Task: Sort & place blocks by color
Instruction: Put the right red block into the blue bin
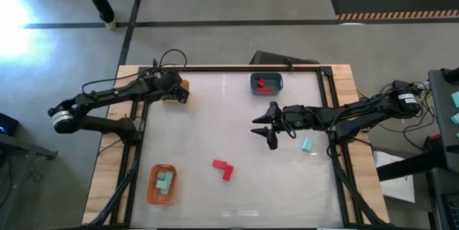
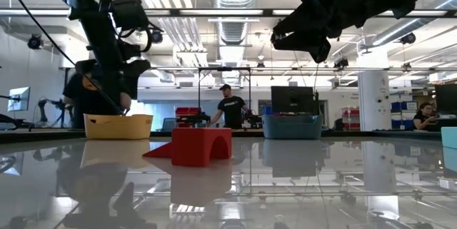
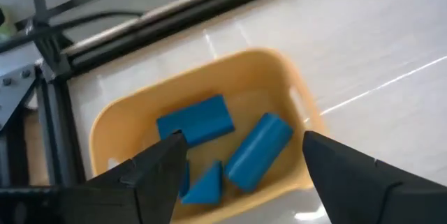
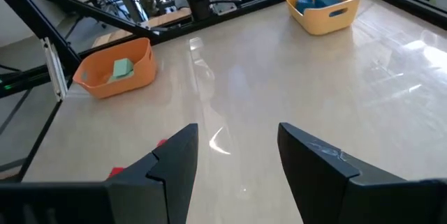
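Red blocks point(image 1: 223, 168), two touching in a bent pair, lie nearest the low camera, near the front edge of the worktop point(image 1: 215, 115) and a little left of its middle; they lie loose on the bare surface. A mint block point(image 1: 307, 144) lies alone near the right edge, just beside the right arm. More mint blocks point(image 1: 164, 181) sit in the orange tray point(image 1: 152, 193) at the front left corner. Two more red blocks sit in the teal tray point(image 1: 275, 80) at the back edge, right of centre. Blue blocks point(image 3: 227, 147), two bars and a wedge, lie in the yellow tray point(image 3: 293, 98) at the back left corner.

Right hand point(image 1: 264, 125) hangs above the worktop, right of centre, between the teal tray and the loose mint block; its fingers are partly open and hold nothing. Left hand point(image 3: 237, 172) hovers directly over the yellow tray, fingers spread wide and empty, the blue blocks showing between them.

People stand in the room beyond the back edge.
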Tool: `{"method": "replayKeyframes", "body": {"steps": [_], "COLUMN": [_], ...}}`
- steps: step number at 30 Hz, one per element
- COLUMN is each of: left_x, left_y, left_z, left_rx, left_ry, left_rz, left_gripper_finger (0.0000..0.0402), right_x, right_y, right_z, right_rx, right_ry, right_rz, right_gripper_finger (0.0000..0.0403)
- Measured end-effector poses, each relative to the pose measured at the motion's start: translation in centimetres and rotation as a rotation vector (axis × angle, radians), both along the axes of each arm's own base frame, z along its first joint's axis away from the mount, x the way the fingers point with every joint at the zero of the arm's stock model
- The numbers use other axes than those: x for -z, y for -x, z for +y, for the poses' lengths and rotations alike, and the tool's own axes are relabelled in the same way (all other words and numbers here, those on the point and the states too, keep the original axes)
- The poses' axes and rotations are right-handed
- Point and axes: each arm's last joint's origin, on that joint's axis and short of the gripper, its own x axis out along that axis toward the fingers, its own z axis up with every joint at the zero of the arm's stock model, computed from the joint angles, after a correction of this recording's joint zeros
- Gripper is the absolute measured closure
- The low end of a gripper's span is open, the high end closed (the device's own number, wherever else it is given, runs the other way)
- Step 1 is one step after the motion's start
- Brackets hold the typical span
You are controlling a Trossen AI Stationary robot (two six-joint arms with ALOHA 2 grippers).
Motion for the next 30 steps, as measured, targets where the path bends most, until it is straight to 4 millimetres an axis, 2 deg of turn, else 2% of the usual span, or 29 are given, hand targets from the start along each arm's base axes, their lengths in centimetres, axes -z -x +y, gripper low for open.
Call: {"method": "replayKeyframes", "body": {"steps": [7, 17, 24, 30], "left_x": [-1.1, -2.8, -3.3, -3.3], "left_y": [-1.6, -5.3, -6.4, -6.6], "left_z": [-1.2, -6.1, -8.7, -9.8], "left_rx": [0.085, 0.353, 0.471, 0.514], "left_ry": [-0.059, -0.139, -0.147, -0.143], "left_rz": [-0.108, -0.332, -0.419, -0.443], "left_gripper_finger": [0.0131, 0.013, 0.013, 0.013], "right_x": [0.0, 0.7, 0.7, 0.7], "right_y": [0.0, 0.3, 0.3, 0.3], "right_z": [0.0, 0.0, 0.2, 0.2], "right_rx": [0.009, 0.044, 0.064, 0.069], "right_ry": [-0.023, -0.105, -0.169, -0.181], "right_rz": [0.001, 0.072, 0.079, 0.08], "right_gripper_finger": [0.0216, 0.0216, 0.0216, 0.0216]}}
